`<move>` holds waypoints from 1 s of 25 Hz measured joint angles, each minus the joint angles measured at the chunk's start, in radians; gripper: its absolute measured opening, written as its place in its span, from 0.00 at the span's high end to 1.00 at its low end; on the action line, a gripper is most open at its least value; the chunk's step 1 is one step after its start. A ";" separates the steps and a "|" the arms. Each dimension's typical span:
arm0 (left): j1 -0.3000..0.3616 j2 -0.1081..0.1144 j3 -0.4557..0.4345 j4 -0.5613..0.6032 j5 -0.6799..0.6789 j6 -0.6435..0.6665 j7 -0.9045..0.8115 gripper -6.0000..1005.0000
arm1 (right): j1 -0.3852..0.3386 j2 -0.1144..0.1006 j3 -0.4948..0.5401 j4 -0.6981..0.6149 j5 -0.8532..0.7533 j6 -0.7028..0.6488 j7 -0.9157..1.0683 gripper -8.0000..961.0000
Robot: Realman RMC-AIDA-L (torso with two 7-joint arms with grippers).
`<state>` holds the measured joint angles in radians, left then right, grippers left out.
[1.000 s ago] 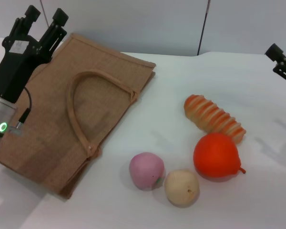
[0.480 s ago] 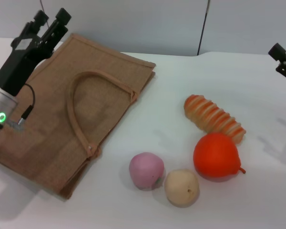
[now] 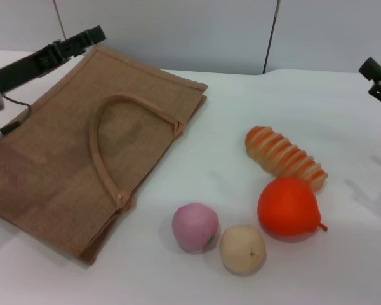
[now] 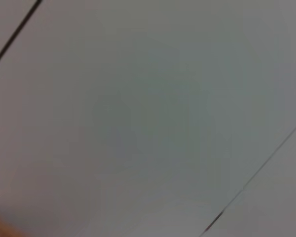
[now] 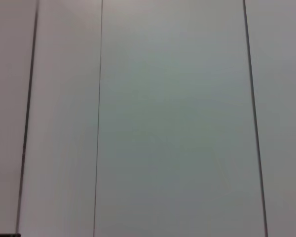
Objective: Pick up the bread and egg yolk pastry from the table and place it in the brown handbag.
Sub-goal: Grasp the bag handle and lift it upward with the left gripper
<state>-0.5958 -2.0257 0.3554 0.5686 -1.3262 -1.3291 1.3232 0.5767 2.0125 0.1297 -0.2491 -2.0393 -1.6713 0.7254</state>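
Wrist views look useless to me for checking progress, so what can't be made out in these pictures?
- Left wrist view: blurred wall only; no table or food.
- Right wrist view: plain wall panels only.
- Head view: right gripper cut off by the edge.
- Left gripper seen side-on over the brown handbag; opening unclear.
- Handbag's inside hidden; it lies flat.

You're looking at a lab-style test setup rather than a home: a plain white table (image 3: 241, 95) stands against bare grey wall panels (image 3: 178, 32) split by thin dark seams. On it lie only props, a flat jute handbag (image 3: 82, 159) and a few toy foods, and both wrist views show nothing but blank panelling (image 5: 172, 123).
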 joint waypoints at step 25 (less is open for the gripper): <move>-0.189 -0.002 0.055 0.248 0.845 0.175 -0.389 0.16 | 0.002 -0.002 0.001 0.001 0.001 0.037 -0.003 0.11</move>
<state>-0.7848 -2.0278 0.4106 0.8168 -0.4816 -1.1540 0.9341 0.5786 2.0110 0.1305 -0.2484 -2.0380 -1.6347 0.7225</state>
